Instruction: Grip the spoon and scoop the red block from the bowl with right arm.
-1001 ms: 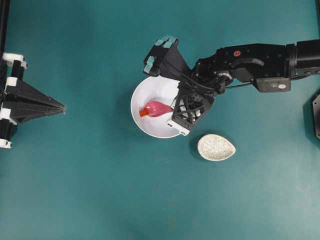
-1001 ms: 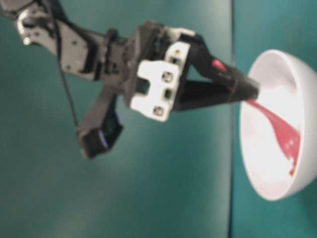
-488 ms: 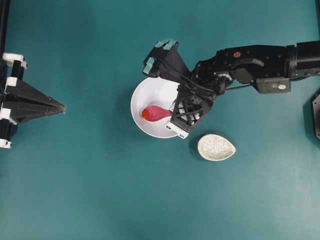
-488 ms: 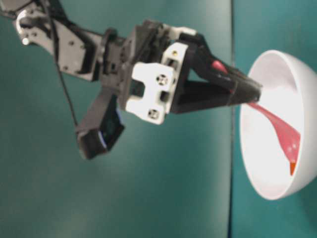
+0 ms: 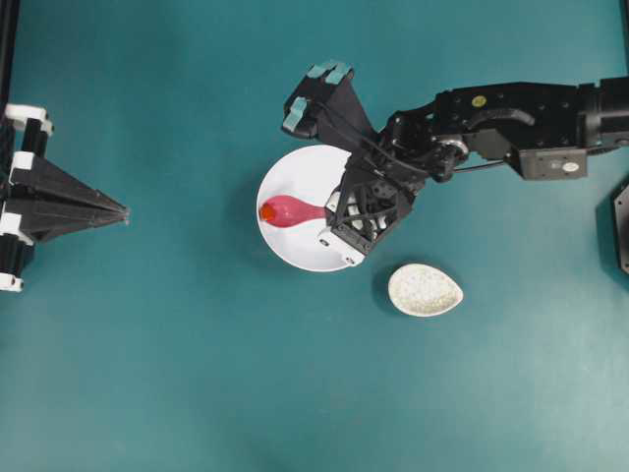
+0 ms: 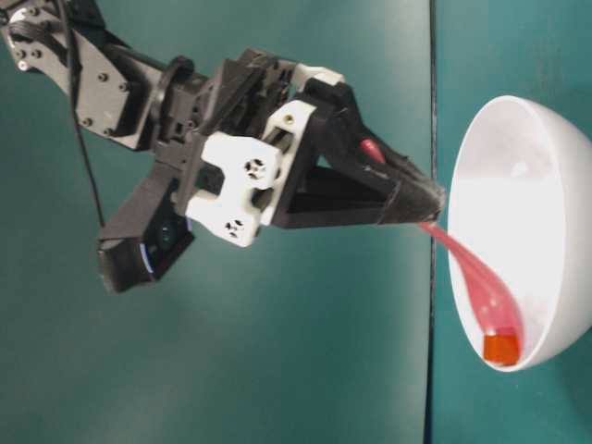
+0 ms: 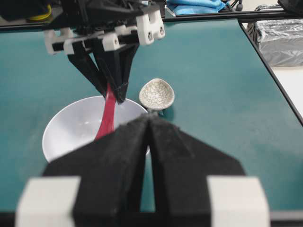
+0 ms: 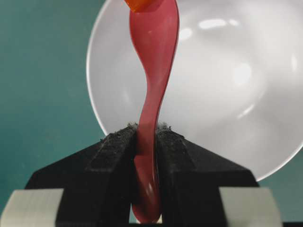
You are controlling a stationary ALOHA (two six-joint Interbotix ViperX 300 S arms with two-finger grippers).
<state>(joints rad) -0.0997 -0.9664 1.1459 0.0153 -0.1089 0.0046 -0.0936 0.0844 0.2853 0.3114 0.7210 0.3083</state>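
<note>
One small red block (image 5: 266, 211) sits at the tip of the pink spoon (image 5: 291, 210), right at the far edge of the white bowl (image 5: 295, 246). From the side, the block (image 6: 500, 349) rests in the spoon's scoop near the bowl's rim. The right gripper (image 8: 146, 137) pinches the spoon's handle between its two black fingers (image 8: 115, 146). The right arm (image 5: 511, 116) reaches in over the bowl from the side. A little speckled dish (image 5: 425, 289) lies just beside the bowl on the green tabletop (image 5: 197, 374). The left gripper (image 5: 125, 211) is far off to the side, its fingers pressed together and holding nothing.
</note>
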